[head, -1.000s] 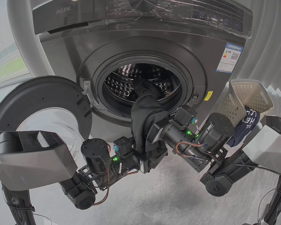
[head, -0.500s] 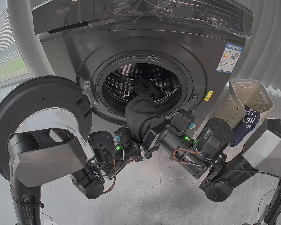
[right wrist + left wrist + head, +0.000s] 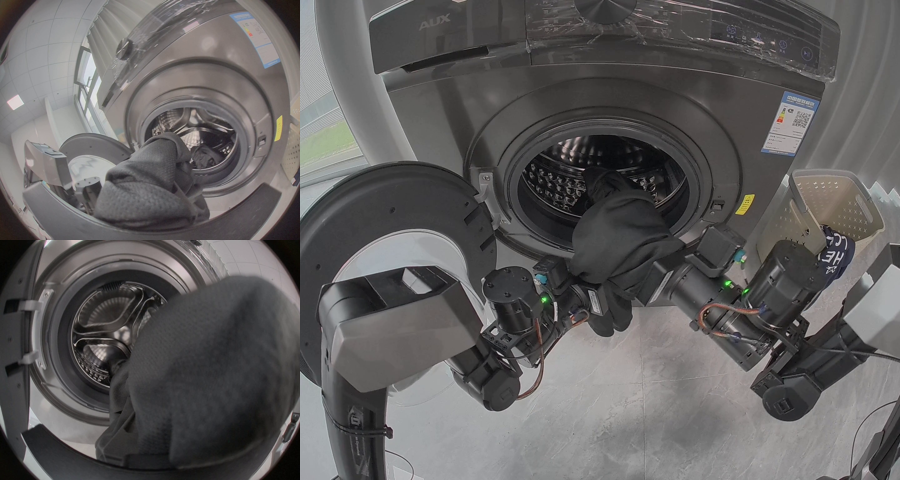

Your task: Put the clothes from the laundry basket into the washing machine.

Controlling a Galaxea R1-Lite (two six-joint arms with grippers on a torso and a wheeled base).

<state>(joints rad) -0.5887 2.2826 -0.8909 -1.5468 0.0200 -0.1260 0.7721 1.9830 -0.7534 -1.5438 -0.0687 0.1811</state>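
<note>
Over the last second both arms have closed on the washing machine (image 3: 687,100), the right arm also swinging toward the laundry basket (image 3: 837,200). The black garment (image 3: 619,240), which hung lower in front of the opening, now sits bunched at the lower lip, with its upper end reaching into the drum (image 3: 562,181). The loading step is judged well advanced but not complete, since most of the cloth is still outside. The garment lies draped over the left gripper (image 3: 599,305) and the right gripper (image 3: 642,276); the right one is clamped on it, but it cannot be told whether the left one is too. The head view alone shows a navy garment (image 3: 837,250) still waiting in the basket. The right wrist view adds a dark lump of cloth (image 3: 203,157) low inside the drum; whether it is a separate piece cannot be told. The left wrist view has the garment (image 3: 212,371) close against the lens, beside the drum's ribs.
</note>
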